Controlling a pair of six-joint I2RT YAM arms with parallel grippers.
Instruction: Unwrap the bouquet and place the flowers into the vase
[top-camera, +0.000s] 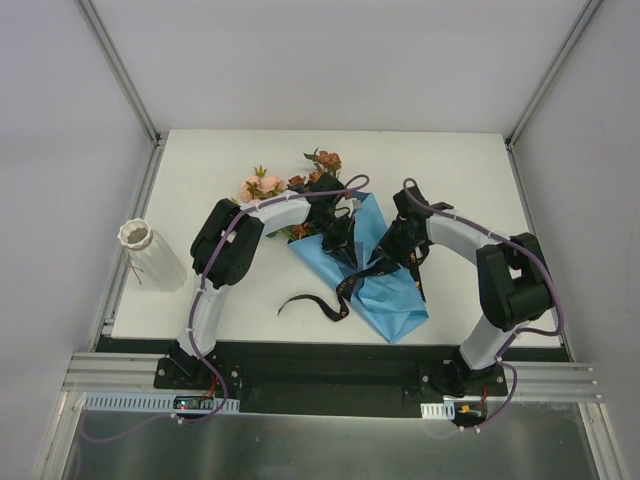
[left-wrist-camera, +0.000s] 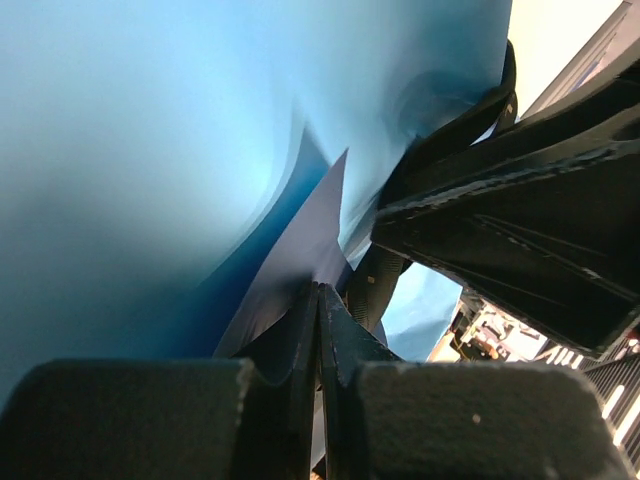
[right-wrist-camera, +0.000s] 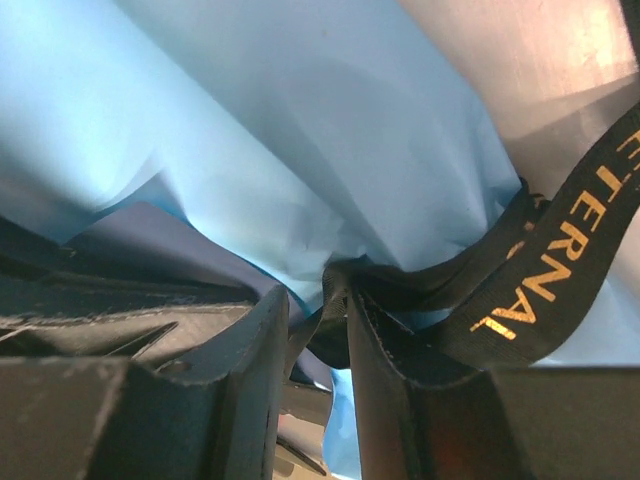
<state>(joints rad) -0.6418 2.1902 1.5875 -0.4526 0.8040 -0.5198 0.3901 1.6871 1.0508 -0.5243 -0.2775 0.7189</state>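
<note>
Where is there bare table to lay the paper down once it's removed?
Free: the far strip behind the flowers, the far right corner, and the near strip between the left arm and the ribbon. Crowded: the centre, around the blue paper.

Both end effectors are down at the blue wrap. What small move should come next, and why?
Probably the right end effector should draw the black ribbon away from the blue paper. Its jaws are closing on the ribbon, which looks looped at the paper, while the left end effector is shut on a paper edge and can anchor it.
</note>
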